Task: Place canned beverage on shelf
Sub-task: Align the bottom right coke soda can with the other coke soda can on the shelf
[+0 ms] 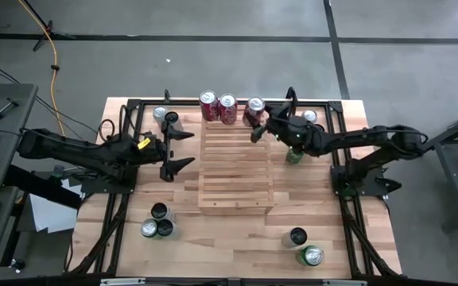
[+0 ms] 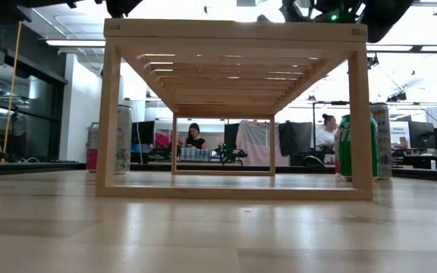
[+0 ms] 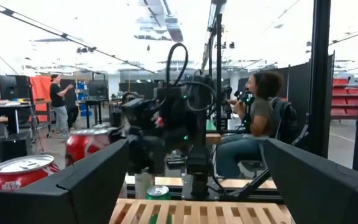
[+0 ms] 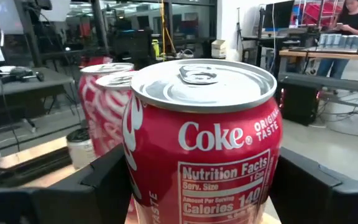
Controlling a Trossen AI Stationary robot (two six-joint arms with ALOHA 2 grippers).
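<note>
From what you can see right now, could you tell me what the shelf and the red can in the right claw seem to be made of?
Shelf: light unfinished-looking wood, with visible grain and slats. Red can between the right claw's fingers: apparently aluminium, with a bare silvery lid, pull tab and glossy printed red wall.

Butcher-block bench [image 1: 237,238], black frame at its edges. Slatted light-wood shelf [image 1: 236,171] stands mid-bench. Two red cans [image 1: 218,106] on the shelf's far end; a third red can [image 1: 254,109] at its far right corner, held between the right claw's fingers. Silver can [image 1: 160,114] beyond shelf's far left corner. Three cans [image 1: 157,225] near its front left corner. Green can [image 1: 294,154] just right of shelf. Two cans [image 1: 304,247] off its front right corner.
</note>
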